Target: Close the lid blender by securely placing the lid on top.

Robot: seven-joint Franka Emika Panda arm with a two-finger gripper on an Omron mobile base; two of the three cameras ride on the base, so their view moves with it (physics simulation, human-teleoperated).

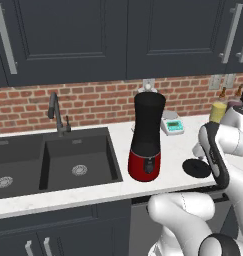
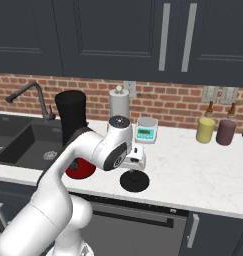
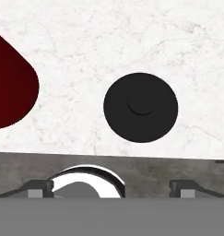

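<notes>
Flanking lid (image 3: 141,107): blender (image 1: 146,140), scale (image 2: 146,130)

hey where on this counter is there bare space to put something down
Bare white marble counter runs between the flat round black lid and the yellow bottle and maroon bottle at the brick wall. It is crowded at the left, around the tall black-jarred, red-based blender, the white scale and a grey canister.
</notes>
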